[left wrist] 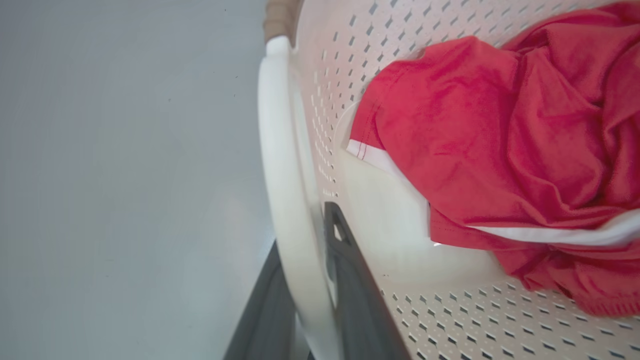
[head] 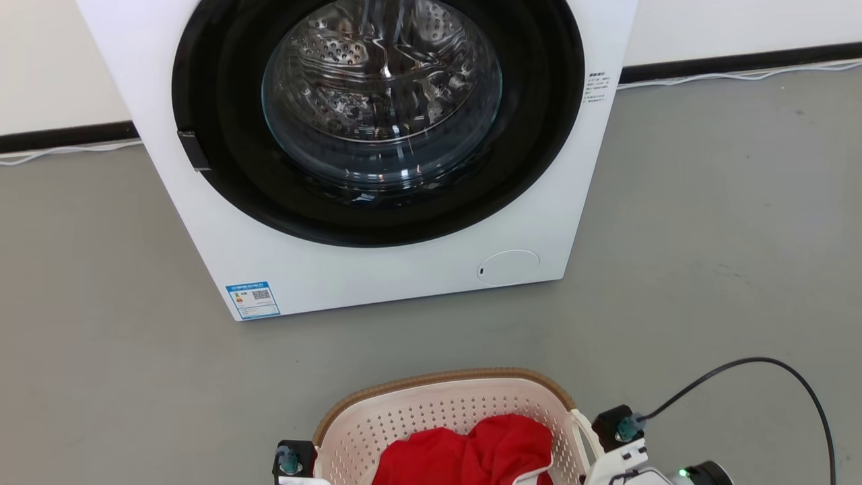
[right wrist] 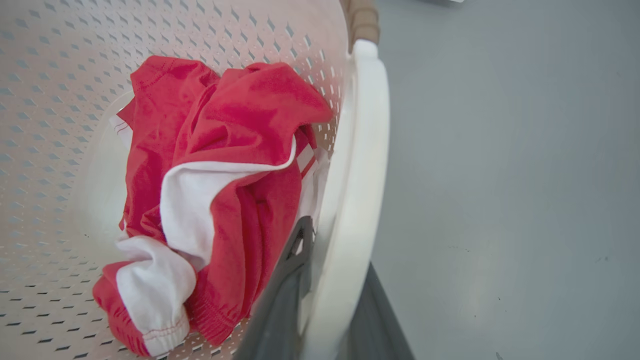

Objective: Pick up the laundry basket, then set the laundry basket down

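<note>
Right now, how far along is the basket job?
Done: on the basket, the left gripper clamps one handle, the right gripper the other. In hand: the lift, though I can't tell whether it's off the floor. Left: setting it down.

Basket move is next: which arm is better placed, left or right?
Neither alone. Left gripper clamps the left handle of the basket, right gripper the right handle; use both together.

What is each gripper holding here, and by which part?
The laundry basket, by its two white loop handles: left gripper shut on the left handle, right gripper on the right handle, a finger either side of each.
</note>
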Motion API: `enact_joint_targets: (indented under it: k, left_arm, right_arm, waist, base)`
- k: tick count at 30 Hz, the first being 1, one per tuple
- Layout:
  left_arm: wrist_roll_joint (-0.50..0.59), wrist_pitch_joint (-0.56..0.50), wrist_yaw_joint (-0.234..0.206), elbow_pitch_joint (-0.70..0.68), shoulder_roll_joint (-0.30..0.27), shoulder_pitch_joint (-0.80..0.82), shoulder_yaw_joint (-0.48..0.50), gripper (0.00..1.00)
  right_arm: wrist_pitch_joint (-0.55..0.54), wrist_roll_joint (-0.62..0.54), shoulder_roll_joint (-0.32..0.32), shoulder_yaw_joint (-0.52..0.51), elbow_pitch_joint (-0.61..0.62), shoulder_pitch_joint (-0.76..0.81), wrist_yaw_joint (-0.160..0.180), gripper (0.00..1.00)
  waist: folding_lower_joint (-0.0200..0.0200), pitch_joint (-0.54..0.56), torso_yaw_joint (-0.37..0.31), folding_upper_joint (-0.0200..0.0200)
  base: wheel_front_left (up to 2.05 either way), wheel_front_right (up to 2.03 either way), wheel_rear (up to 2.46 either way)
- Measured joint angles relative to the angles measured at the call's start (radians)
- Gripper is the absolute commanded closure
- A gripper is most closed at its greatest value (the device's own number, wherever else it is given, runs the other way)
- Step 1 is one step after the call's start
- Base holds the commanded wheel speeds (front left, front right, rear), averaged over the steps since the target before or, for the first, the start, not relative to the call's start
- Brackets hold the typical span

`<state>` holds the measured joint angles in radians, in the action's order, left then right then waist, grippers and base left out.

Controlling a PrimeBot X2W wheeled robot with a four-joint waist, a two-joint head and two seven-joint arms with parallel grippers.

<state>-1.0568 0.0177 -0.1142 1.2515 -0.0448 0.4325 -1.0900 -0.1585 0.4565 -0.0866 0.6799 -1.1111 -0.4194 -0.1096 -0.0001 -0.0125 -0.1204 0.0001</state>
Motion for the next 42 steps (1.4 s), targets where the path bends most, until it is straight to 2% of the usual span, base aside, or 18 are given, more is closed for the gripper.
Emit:
enact_joint_targets:
  k: [20, 42]
  left_arm:
    - [-0.028, 0.000, -0.009, -0.017, -0.004, -0.017, -0.020, 1.00]
    - [-0.062, 0.003, -0.013, -0.015, -0.004, -0.019, -0.048, 1.00]
  right_arm:
    - [-0.009, 0.038, 0.000, 0.016, -0.008, 0.013, 0.000, 1.00]
    - [-0.008, 0.070, 0.001, 0.036, -0.024, 0.013, 0.000, 1.00]
  waist:
    - [0.0000, 0.048, 0.027, 0.0000]
    - [0.0001, 0.067, 0.023, 0.0000]
  base:
    - [0.00, 0.00, 0.00]
    - [0.00, 0.00, 0.00]
